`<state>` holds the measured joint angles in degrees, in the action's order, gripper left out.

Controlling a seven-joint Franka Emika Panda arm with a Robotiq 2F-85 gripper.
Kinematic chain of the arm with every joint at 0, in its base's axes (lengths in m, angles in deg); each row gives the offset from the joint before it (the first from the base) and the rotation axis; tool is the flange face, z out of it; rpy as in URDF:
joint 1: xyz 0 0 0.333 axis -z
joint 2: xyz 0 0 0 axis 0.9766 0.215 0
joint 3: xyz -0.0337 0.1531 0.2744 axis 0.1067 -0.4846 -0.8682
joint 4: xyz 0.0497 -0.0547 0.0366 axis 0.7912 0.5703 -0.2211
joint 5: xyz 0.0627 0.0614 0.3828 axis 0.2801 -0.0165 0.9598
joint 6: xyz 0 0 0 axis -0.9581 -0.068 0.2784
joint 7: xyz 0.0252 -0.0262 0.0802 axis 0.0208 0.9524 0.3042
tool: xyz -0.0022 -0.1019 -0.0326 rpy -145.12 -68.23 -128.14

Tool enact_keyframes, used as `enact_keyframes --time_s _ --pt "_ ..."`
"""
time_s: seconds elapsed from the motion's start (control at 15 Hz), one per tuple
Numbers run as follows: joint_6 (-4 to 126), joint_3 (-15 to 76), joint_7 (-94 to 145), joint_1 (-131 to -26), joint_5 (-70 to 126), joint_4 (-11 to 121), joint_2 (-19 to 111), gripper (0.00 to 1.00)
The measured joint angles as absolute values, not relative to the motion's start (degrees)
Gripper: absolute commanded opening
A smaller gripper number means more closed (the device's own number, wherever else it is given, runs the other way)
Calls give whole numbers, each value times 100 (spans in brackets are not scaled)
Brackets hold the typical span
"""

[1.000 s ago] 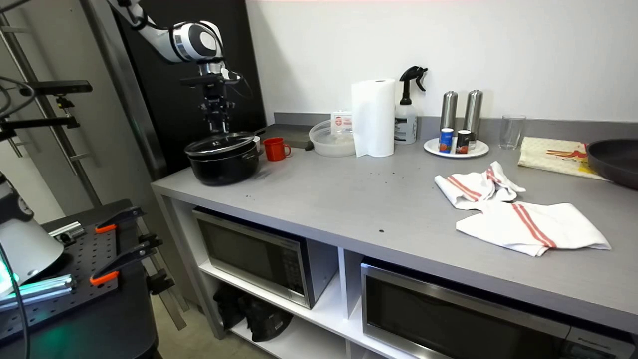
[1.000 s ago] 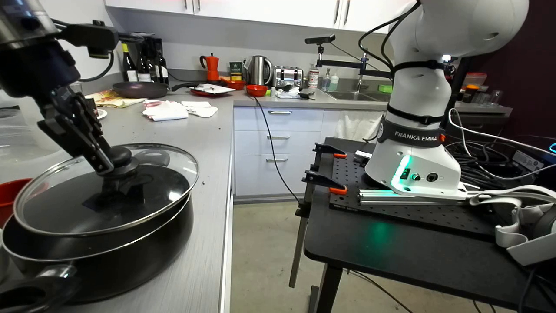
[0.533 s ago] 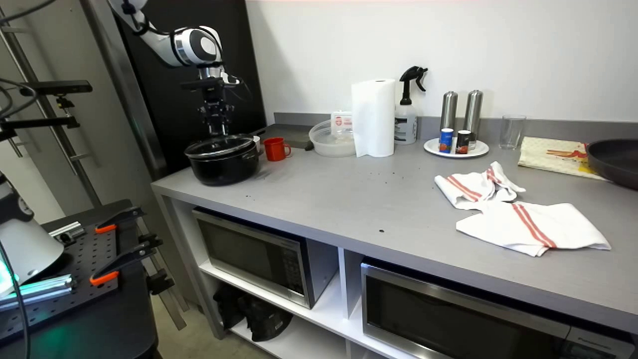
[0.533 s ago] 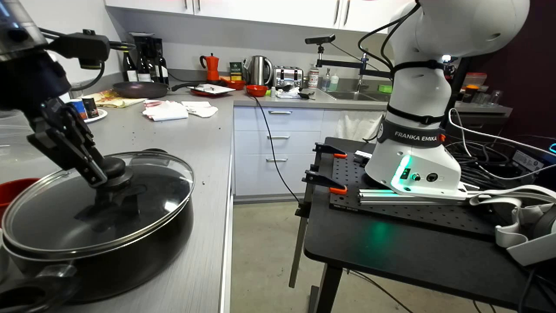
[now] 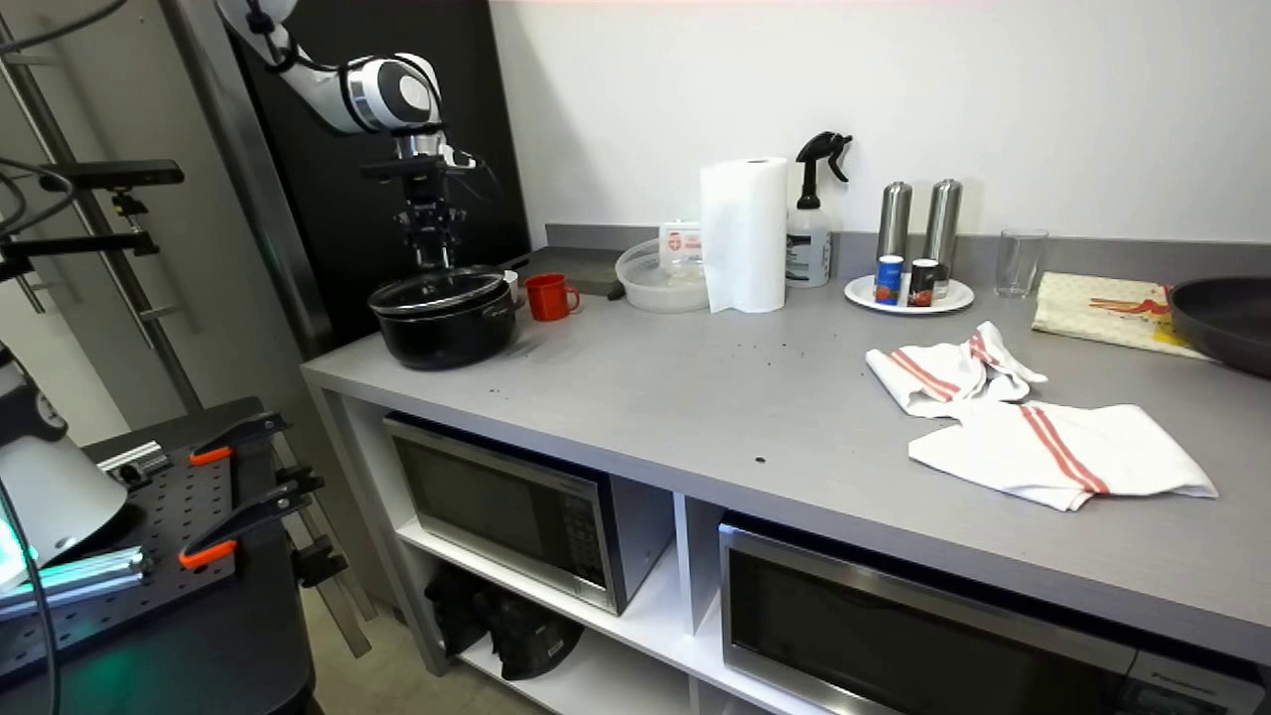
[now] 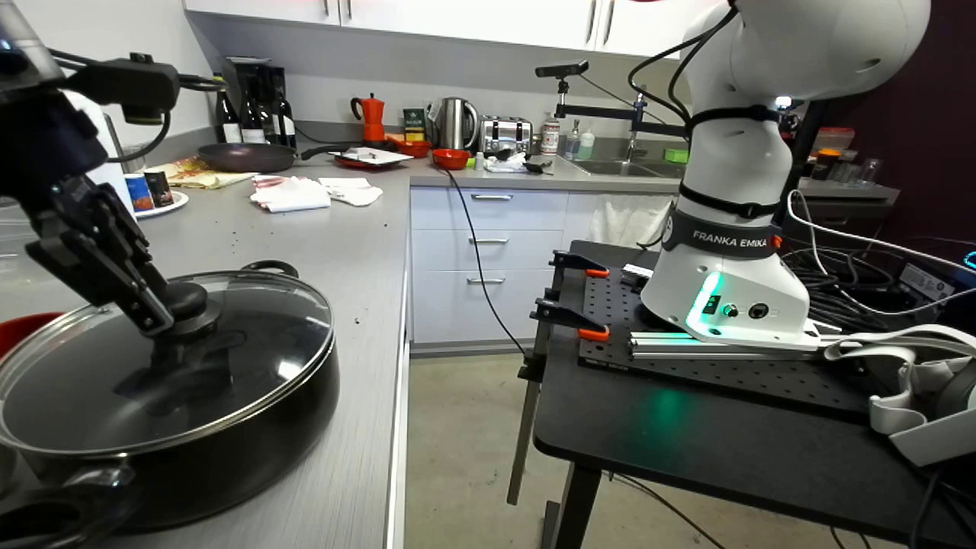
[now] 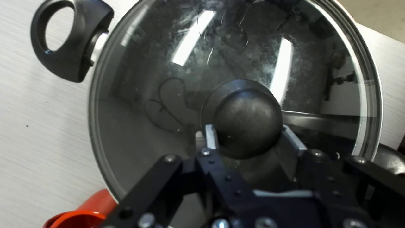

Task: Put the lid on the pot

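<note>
The clear-glass lid lies level on the black pot at the counter's end, its rim on or very close to the pot's rim. In an exterior view the lid covers the top of the pot, with no clear gap at the near side. My gripper is at the lid's dark centre knob. In the wrist view the gripper's fingers stand on both sides of the knob and appear to touch it. The pot's side handle shows beyond the lid's rim.
A red cup stands close beside the pot and also shows at the wrist view's lower edge. A clear plastic bowl, a paper towel roll and a spray bottle stand along the wall. Striped towels lie farther along the counter.
My gripper has lowered with the lid and shifted slightly. The lid, tilted above the pot with a gap a second ago, now lies level over the pot's rim. The pot has not moved.
</note>
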<state>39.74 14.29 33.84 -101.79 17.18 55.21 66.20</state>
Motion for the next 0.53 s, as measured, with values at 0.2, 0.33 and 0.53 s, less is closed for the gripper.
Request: enact_keyframes --time_s 0.2,0.33,0.53 --pt "3974 1432 3431 -10167 1718 5493 6620 23" --pt "3974 1432 3442 -10151 1718 5491 6620 23" --pt "3974 1433 3449 -10126 1718 5491 6620 23"
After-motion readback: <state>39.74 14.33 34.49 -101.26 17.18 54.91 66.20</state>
